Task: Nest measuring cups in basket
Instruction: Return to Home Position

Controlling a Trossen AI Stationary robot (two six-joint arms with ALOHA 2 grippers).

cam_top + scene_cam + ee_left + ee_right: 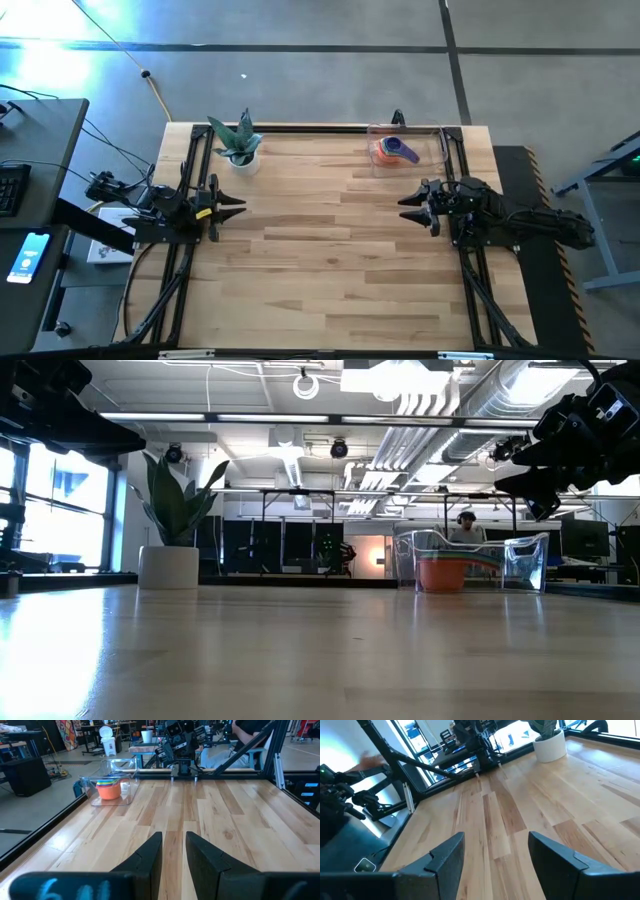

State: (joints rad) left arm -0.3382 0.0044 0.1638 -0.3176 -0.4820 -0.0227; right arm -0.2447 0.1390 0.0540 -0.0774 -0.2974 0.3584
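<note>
The clear basket (408, 147) stands at the table's far right; it also shows in the low view (470, 561) and the left wrist view (112, 782). Inside it the measuring cups (395, 151) sit stacked one in another, orange outermost, purple on top, their coloured rims showing (109, 787). My left gripper (238, 207) hovers at the table's left edge, open by a narrow gap (173, 851), holding nothing. My right gripper (405, 209) hovers at the right side, near the basket's near wall, half open and empty.
A small white plant pot (243, 158) with a green plant stands at the far left of the table. A black frame (300, 128) runs along the table's edges. The wooden middle of the table (320, 240) is bare. A person (465, 528) sits in the room beyond.
</note>
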